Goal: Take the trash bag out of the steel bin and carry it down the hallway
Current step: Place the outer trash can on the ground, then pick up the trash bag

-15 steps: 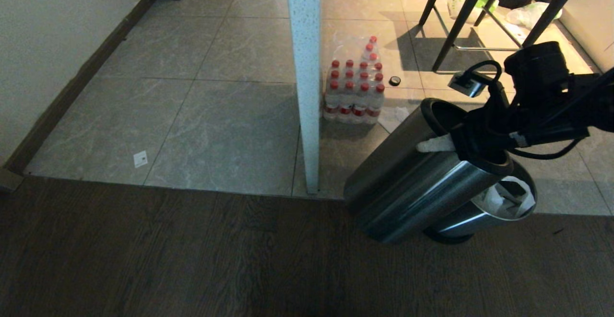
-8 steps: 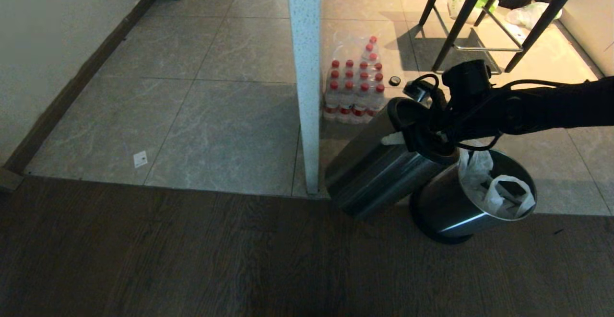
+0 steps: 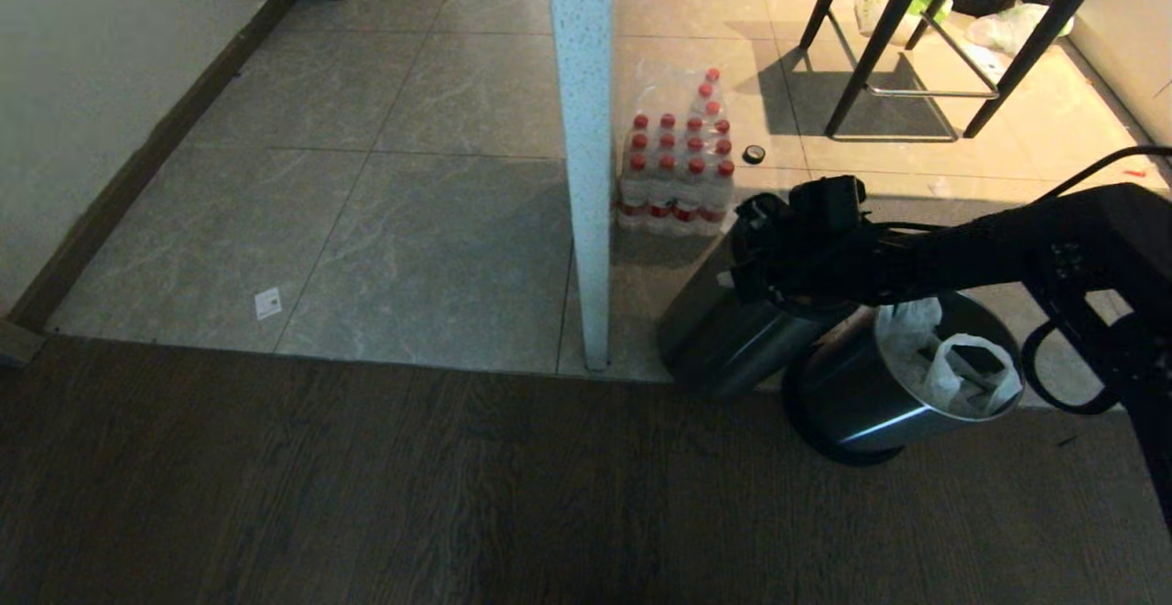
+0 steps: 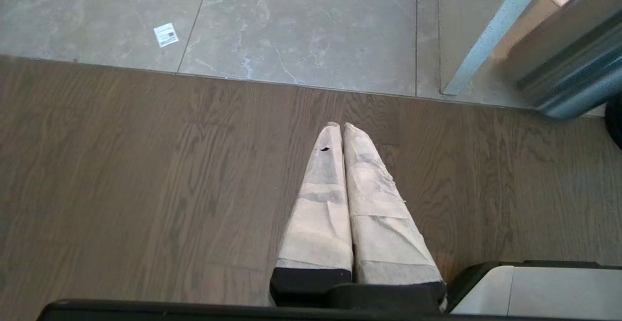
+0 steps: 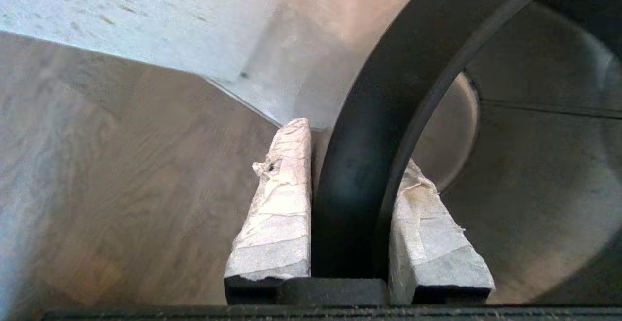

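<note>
The steel bin (image 3: 856,394) stands upright on its black base at the edge of the wood floor. The white trash bag (image 3: 952,369) sits inside it with a loop handle showing. My right gripper (image 3: 743,268) is shut on the black rim ring (image 5: 369,131) of a separate steel cylinder (image 3: 723,335). It holds that cylinder tilted, just left of the bin and low over the tiles. One taped finger (image 5: 284,190) is outside the ring and the other inside. My left gripper (image 4: 340,126) is shut and empty over the wood floor. The hallway is in view.
A white speckled pillar (image 3: 581,156) rises just left of the held cylinder. A shrink-wrapped pack of red-capped bottles (image 3: 678,175) and a small black cap (image 3: 754,155) lie behind it. Black stool legs (image 3: 879,37) and plastic bags (image 3: 1007,28) are at the back right. A wall (image 3: 92,83) runs along the left.
My right arm has swung the steel cylinder down and left, off the bin. The bag in the bin is now uncovered. The left arm has not moved.
</note>
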Robot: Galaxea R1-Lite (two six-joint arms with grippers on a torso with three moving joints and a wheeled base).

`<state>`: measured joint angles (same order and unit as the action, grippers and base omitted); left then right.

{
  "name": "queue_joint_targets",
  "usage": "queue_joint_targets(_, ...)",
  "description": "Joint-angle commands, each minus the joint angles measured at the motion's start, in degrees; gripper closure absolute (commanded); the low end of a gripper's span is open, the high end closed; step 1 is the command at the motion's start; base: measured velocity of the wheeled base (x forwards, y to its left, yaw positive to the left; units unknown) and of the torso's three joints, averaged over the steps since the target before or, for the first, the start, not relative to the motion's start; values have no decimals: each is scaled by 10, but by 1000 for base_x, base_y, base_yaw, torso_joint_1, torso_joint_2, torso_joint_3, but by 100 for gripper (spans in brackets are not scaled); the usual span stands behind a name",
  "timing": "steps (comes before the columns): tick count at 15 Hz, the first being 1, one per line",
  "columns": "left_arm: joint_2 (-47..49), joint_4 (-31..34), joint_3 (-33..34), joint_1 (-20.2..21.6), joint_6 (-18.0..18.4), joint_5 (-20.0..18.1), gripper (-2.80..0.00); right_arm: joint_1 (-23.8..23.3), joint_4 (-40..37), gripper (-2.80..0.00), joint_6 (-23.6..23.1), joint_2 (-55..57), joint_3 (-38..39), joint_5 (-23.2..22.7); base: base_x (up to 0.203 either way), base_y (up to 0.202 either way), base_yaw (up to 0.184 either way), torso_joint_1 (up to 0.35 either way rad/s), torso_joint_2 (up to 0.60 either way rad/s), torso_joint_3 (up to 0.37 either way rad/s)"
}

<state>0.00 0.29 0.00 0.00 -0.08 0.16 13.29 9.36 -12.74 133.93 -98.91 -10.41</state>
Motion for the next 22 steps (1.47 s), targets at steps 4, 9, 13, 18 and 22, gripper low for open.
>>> queue_joint_targets(4, 0, 0, 0, 0, 0, 0, 0, 2, 11, 0, -2, 64, -39, 11, 0, 0, 0, 0, 0, 0)
queue_joint_targets(9, 0, 0, 0, 0, 0, 0, 0, 7, 18, -280, -18, 51, -40, 37, 0, 0, 0, 0, 0, 0)
queue_joint_targets(13, 0, 0, 0, 0, 0, 0, 0, 4, 2, -280, -20, 1, -30, 38, 0, 0, 0, 0, 0, 0)
queue_joint_targets(18, 0, 0, 0, 0, 0, 0, 0, -13, -79, -280, -21, -158, 91, 38, 0, 0, 0, 0, 0, 0)
queue_joint_targets(22, 0, 0, 0, 0, 0, 0, 0, -32, -163, -280, -18, -316, 227, 39, 0, 0, 0, 0, 0, 0)
